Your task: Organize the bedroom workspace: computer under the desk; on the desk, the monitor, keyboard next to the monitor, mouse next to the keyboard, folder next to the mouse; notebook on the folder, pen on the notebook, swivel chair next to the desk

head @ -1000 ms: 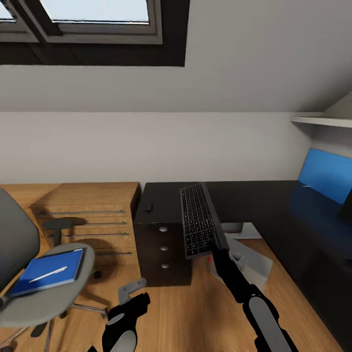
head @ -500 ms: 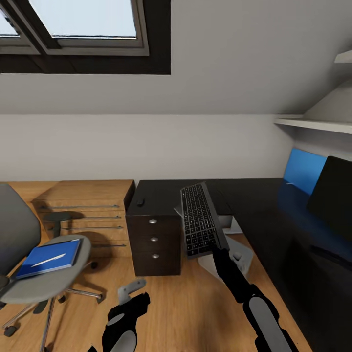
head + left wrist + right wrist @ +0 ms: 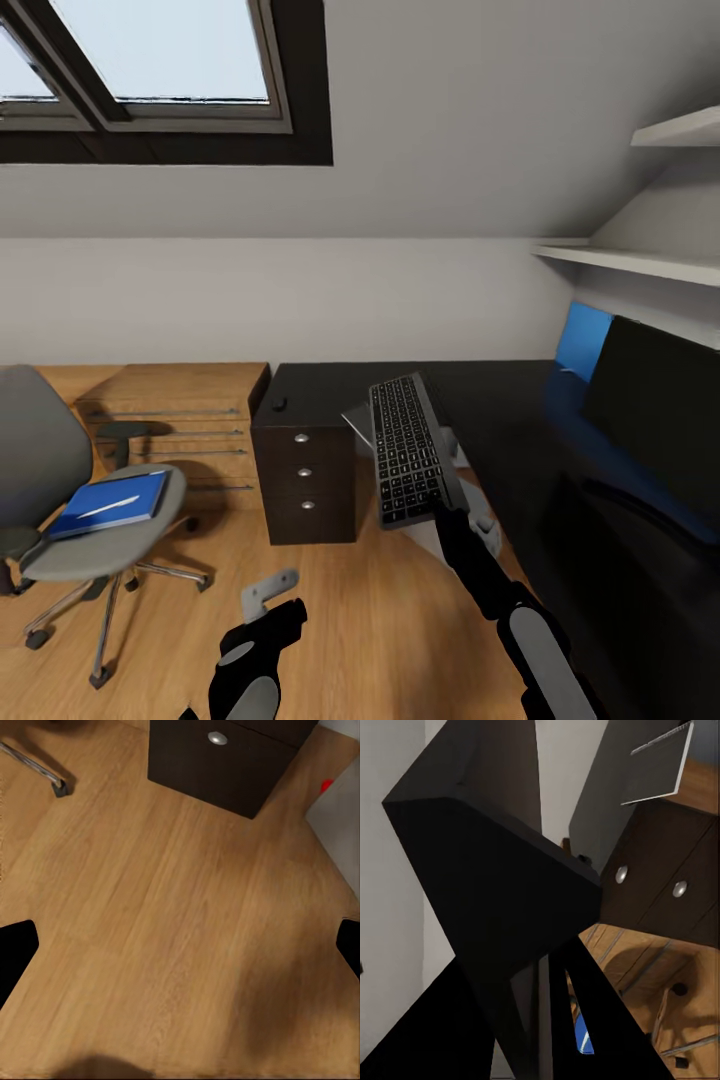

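Head view: monitor (image 3: 655, 400); left wrist: floor (image 3: 172, 915).

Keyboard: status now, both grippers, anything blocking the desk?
Right gripper shut on slim black keyboard, held off the floor. Left gripper open, over wood floor. Glossy black desk ahead, nothing in the way; black monitor at right.

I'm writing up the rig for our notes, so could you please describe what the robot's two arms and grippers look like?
In the head view, both arms are glossy black, rounded segments with light grey oval panels set into them. The left gripper carries flat grey fingers on a black body. The right gripper is slim and black at the end of a jointed black forearm. No cables or markings are visible. In the left wrist view the fingertips are plain black.
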Tool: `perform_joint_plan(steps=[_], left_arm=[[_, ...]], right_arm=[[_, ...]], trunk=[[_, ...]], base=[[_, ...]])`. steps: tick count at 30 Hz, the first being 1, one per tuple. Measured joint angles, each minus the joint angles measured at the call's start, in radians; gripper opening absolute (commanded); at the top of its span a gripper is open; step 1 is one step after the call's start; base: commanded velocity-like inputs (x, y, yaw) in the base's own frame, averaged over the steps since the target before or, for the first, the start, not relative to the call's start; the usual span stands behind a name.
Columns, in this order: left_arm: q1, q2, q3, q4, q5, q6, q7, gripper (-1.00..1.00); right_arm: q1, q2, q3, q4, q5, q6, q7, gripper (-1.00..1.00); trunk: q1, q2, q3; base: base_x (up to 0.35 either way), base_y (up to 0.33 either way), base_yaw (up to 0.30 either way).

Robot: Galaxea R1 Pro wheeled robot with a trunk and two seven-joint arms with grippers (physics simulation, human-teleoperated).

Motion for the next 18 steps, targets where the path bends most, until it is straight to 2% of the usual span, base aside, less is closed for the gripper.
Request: perform_joint_plan(steps=[12,18], left_arm=[[0.0,0.0,0.0,-0.002,0.0,0.0,0.0,1.0],[0.0,0.0,0.0,-0.002,0.0,0.0,0.0,1.0]], right_arm=[[0.0,0.001,0.0,0.004,-0.001,0.0,0.001,-1.0],[0.0,0.001,0.0,0.005,0.0,0.0,0.001,-1.0]], trunk=[[-0.046,0.084,0.038],[-0.046,0.084,0.038]], base=[[-0.335,-0.048,0.0],[-0.339,-0.001,0.0]])
